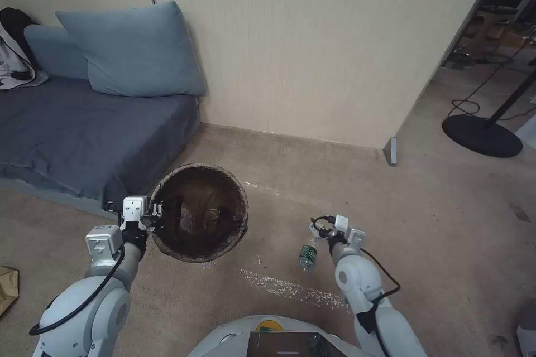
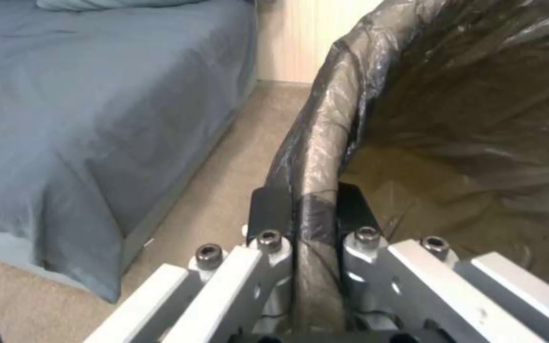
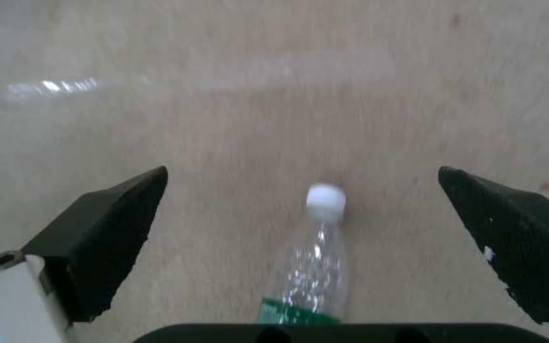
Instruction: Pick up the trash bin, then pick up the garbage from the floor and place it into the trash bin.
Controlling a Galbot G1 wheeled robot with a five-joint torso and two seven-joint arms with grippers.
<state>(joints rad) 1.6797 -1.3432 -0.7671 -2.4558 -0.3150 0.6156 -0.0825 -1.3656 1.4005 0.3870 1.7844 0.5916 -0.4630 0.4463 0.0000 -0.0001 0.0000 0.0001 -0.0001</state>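
- Head view: the left gripper (image 1: 152, 213) is pinched on the rim of the trash bin (image 1: 199, 212) and holds it next to the grey couch (image 1: 84, 134). The bin's mouth looks tipped toward the camera. If it tips more, the things inside it could fall out. The right gripper (image 1: 324, 228) is low over the carpet (image 1: 346, 189), by the plastic bottle (image 1: 307, 255). A brown paper bag (image 1: 8, 287) lies far off on the left edge, so it could be missed.
- Left wrist view: the two black fingers (image 2: 268, 209) squeeze the bag-covered rim of the bin (image 2: 316, 157) between them. The bag is thin and slick. I think the rim could slide out of the pinch, and then the bin would drop.
- Right wrist view: the fingers (image 3: 103, 233) are spread wide apart, holding nothing. The bottle (image 3: 316, 267) lies on the carpet between them, its white cap (image 3: 325, 201) pointing away. It is round and light, so it could roll or squirt away if the fingers close badly.
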